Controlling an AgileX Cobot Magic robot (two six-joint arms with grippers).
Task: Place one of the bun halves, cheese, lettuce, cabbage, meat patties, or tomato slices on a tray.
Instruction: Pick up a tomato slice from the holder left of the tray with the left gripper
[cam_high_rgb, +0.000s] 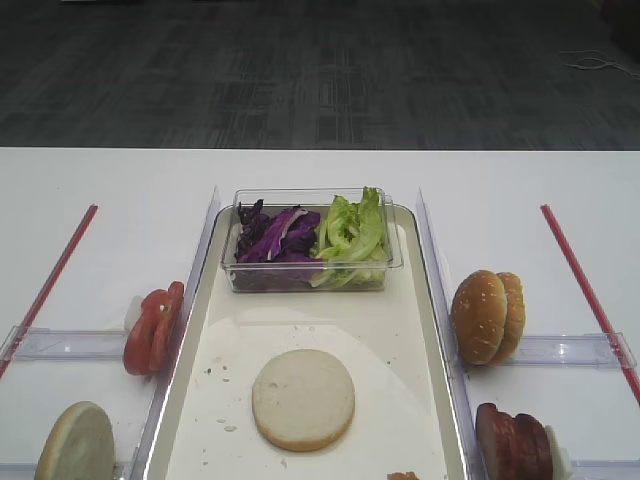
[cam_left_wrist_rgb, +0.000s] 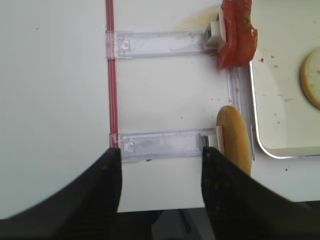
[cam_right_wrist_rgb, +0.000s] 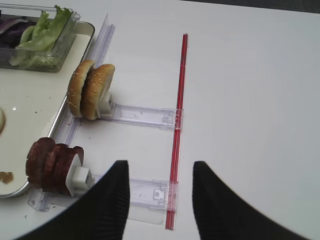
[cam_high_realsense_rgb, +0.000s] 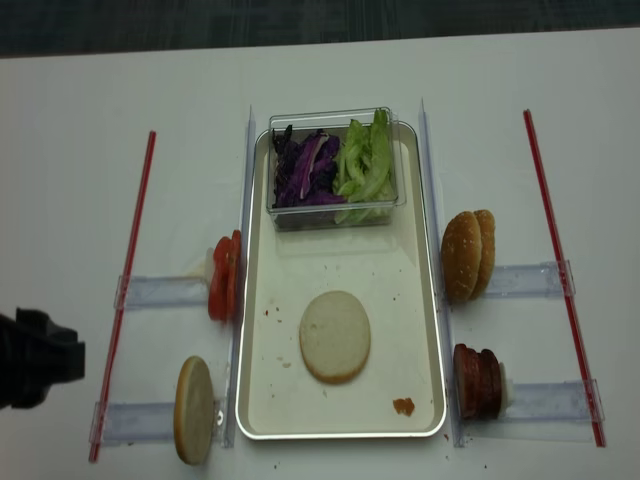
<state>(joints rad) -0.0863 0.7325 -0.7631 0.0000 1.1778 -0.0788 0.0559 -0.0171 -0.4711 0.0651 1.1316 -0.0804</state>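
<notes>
A bun half (cam_high_rgb: 303, 398) lies cut face up on the cream tray (cam_high_realsense_rgb: 340, 434). At the tray's far end a clear tub holds purple cabbage (cam_high_rgb: 275, 238) and green lettuce (cam_high_rgb: 352, 235). Tomato slices (cam_high_rgb: 153, 327) and another bun half (cam_left_wrist_rgb: 233, 145) stand on edge left of the tray. Two bun halves (cam_right_wrist_rgb: 91, 90) and meat patties (cam_right_wrist_rgb: 52, 165) stand to its right. No cheese is in view. My left gripper (cam_left_wrist_rgb: 161, 160) hangs open and empty over the near-left table edge, beside the left bun half. My right gripper (cam_right_wrist_rgb: 160, 172) is open and empty, right of the patties.
Clear plastic racks (cam_right_wrist_rgb: 142, 116) hold the food on both sides of the tray. Red strips (cam_high_rgb: 585, 290) (cam_high_rgb: 50, 285) run along the table outside them. A small brown crumb (cam_high_realsense_rgb: 403, 406) lies on the tray's near right corner. My left arm's dark body (cam_high_realsense_rgb: 35, 358) shows at the left edge.
</notes>
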